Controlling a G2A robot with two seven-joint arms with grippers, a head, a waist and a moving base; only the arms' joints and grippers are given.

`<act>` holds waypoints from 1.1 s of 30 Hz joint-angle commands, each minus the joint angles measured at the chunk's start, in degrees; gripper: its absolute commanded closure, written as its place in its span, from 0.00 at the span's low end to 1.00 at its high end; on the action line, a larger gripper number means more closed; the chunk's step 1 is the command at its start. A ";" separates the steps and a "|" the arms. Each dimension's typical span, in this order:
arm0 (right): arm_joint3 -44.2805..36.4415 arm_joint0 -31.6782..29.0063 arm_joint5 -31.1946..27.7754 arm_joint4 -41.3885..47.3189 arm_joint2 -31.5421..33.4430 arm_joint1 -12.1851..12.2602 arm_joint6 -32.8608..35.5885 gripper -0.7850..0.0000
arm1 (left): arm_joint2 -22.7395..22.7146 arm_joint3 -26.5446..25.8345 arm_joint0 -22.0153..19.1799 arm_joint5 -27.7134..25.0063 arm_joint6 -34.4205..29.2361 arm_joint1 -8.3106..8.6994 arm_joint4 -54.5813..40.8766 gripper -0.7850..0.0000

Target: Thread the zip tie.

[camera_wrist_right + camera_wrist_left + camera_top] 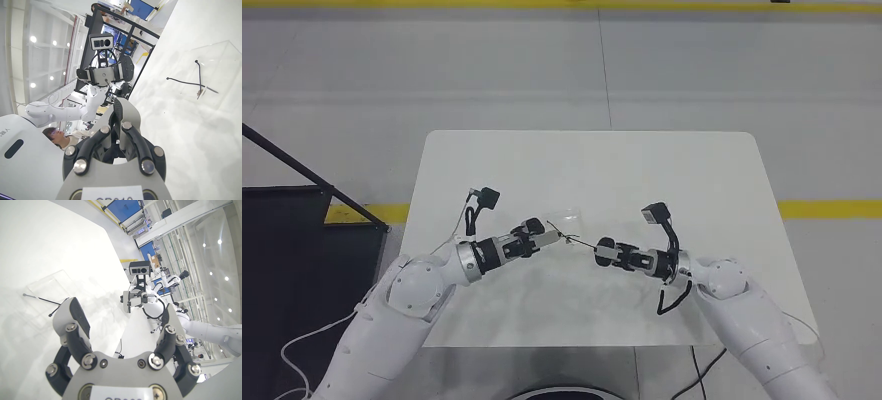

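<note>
On the right gripper (115, 101) the fingers (130, 115) are clenched on a zip tie (110, 89), which is pointed at the left gripper (537, 237), spread wide and holding nothing. Two spare ties (199, 75) are left crossed on a clear tray (223, 62) (just beyond both arms). Threading is judged not yet begun: the free end must be caught, then tail guided into head.

Zip tie (184, 81) black; tray (217, 49) clear; table (692, 170) white; floor (542, 80) grey with yellow stripe (832, 208)
</note>
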 commanded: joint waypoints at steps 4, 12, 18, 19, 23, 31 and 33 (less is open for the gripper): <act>0.02 0.01 -0.01 0.03 -0.02 0.00 0.03 1.00 | -0.01 0.02 -0.02 -0.02 -0.06 0.00 -0.01 0.00; -0.54 -0.47 1.26 -0.11 0.19 -0.05 -1.88 1.00 | 0.12 -0.15 0.24 0.41 0.98 -0.04 0.78 0.00; -2.89 -1.88 7.35 -2.80 0.59 -0.35 -9.44 1.00 | 2.28 -1.19 1.94 -0.55 9.70 -0.79 4.45 0.00; -2.96 -2.15 7.75 -2.40 0.77 -0.41 -10.25 1.00 | 2.70 -1.28 2.28 -1.21 10.89 -0.94 4.32 0.00; -3.35 -2.87 8.47 -0.91 1.55 -0.66 -13.02 1.00 | 4.20 -1.00 3.39 -3.34 18.35 -1.64 6.42 0.00; -5.40 -4.29 9.10 -4.30 2.13 -1.03 -17.75 1.00 | 10.14 2.18 1.85 -5.00 27.17 -3.56 11.19 0.11; -5.73 -4.51 9.17 -4.62 2.28 -1.09 -17.78 1.00 | 11.51 3.16 1.14 -4.98 29.43 -4.11 12.34 0.20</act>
